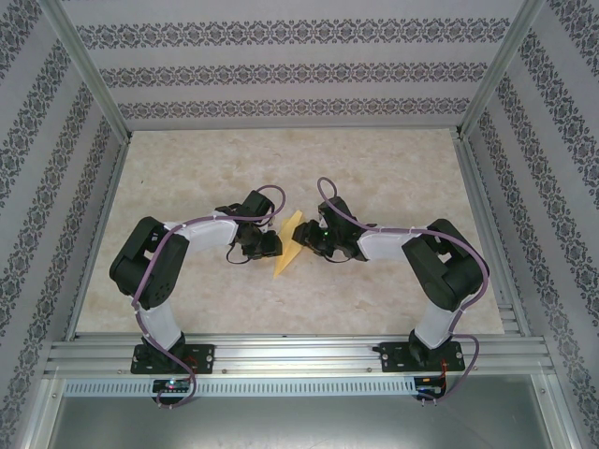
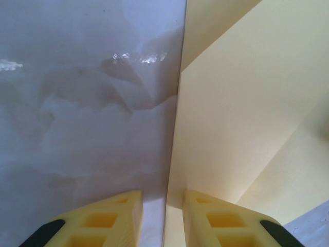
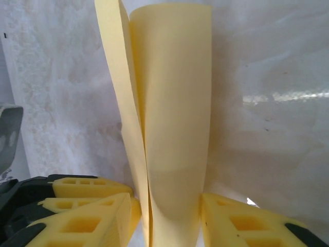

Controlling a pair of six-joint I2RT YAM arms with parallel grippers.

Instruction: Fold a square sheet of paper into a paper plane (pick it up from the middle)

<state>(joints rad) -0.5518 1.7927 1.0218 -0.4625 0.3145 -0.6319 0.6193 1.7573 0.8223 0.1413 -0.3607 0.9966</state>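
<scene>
The yellow sheet of paper (image 1: 288, 247) lies mid-table, folded into a slim pointed wedge between my two grippers. My left gripper (image 1: 273, 245) sits at its left side. In the left wrist view the paper (image 2: 241, 103) spreads to the right, and its straight edge runs up through the gap of the left gripper (image 2: 163, 221). That gripper's jaws stand narrowly apart, the right fingertip over paper. My right gripper (image 1: 308, 241) is at the wedge's right side. In the right wrist view the folded paper (image 3: 175, 103) rises between the parted jaws of the right gripper (image 3: 165, 221), its curved flap bulging loosely.
The pale marbled tabletop (image 1: 374, 178) is bounded by aluminium rails (image 1: 299, 351) at the near edge and patterned walls (image 1: 281, 75) around. Both black arms bend inward from their bases, nearly meeting over the paper. The left gripper's fingers (image 3: 82, 186) show at the right wrist view's lower left.
</scene>
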